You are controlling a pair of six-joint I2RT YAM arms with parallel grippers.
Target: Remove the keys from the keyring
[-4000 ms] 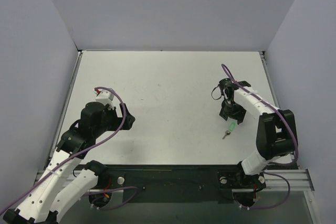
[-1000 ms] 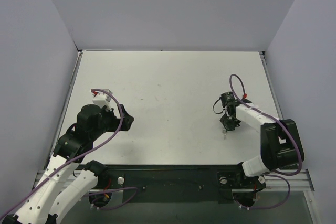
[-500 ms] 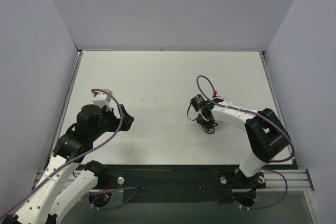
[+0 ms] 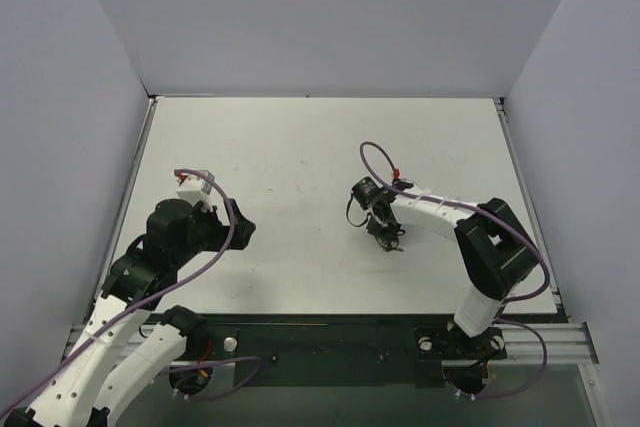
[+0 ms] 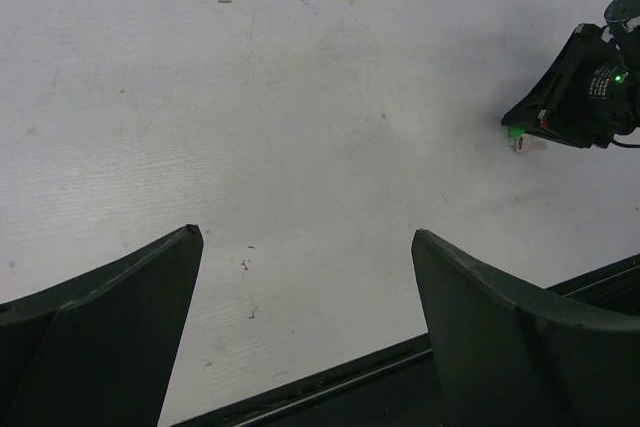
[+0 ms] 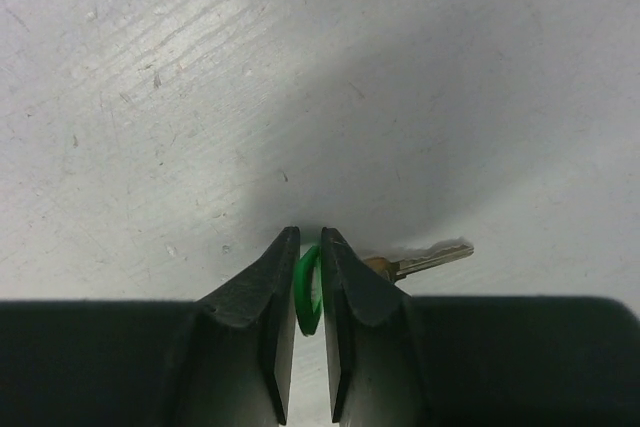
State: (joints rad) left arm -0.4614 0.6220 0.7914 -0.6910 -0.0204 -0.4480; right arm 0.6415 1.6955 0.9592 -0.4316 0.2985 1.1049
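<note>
Pinched shut, the right gripper [image 6: 308,245] has the green keyring [image 6: 308,292] squeezed edge-on between its two dark fingers [image 6: 265,327]. The plastic shows as a narrow green sliver in the slot between them. In the right wrist view the silver key [image 6: 432,258] lies just to the right of that grip. Its thin stem is flat on the white table [image 6: 150,97] and points away from the fingers. Its head end sits right against the outer side of the right-hand finger (whether it is joined to the green piece cannot be made out behind that finger).

From the top camera the right gripper [image 4: 388,235] is down at the table surface, a little right of the middle, with its arm stretched low toward the centre. Keyring and key are too small to pick out there. The left wrist view catches the same gripper at its far right edge, with a spot of green [image 5: 513,130] at its tip touching the table and a small pale piece just beside it.

The left gripper [image 5: 306,235] hangs well apart over the left half of the table, its jaws spread wide with only bare table showing between them.
</note>
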